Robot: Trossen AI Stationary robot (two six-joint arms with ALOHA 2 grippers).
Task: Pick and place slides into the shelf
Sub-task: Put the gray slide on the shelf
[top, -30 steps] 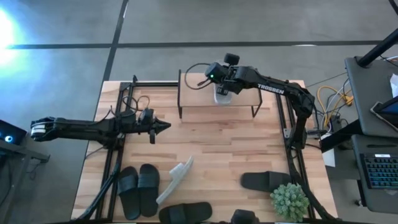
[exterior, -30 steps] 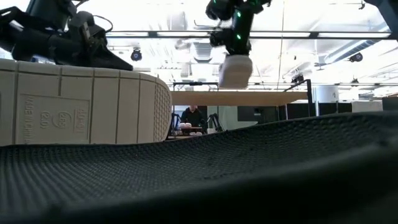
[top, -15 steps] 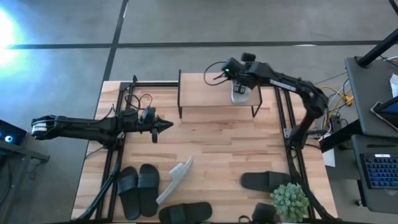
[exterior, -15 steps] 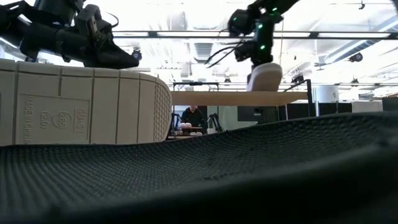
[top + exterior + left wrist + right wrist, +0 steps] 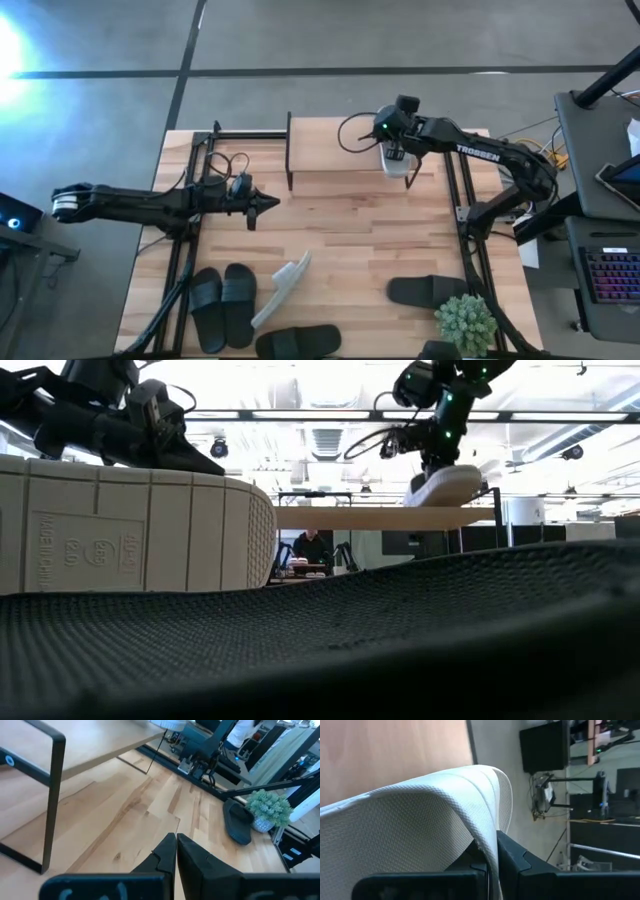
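Right gripper [image 5: 396, 158] is over the right end of the shelf [image 5: 340, 145], at the far edge of the surface [image 5: 350, 220]. It is clamped on the strap of a white slide [image 5: 397, 162]; the right wrist view shows the strap [image 5: 420, 820] pinched between the two dark fingers [image 5: 512, 857]. In the low view the white slide [image 5: 443, 487] sits tilted on the shelf's top plank [image 5: 375, 517], heel end raised, with the right gripper [image 5: 437, 455] directly above it. Cannot tell whether the sole rests fully on the plank.

Left gripper [image 5: 262, 203] hangs over the surface left of centre, near the shelf's left leg, fingers pressed together and holding nothing. The left wrist view shows the closed fingertips [image 5: 175, 851] over bare wood.

Remaining slides along the near part of the surface:
- Two black slides [image 5: 223, 305] side by side near the near-left corner.
- Second white slide [image 5: 282, 287] just beside them, lying tipped on its edge.
- One black slide [image 5: 298, 342] at the near edge, near the middle.
- One black slide [image 5: 425, 291] toward the near-right, just beside the potted plant [image 5: 466, 322].
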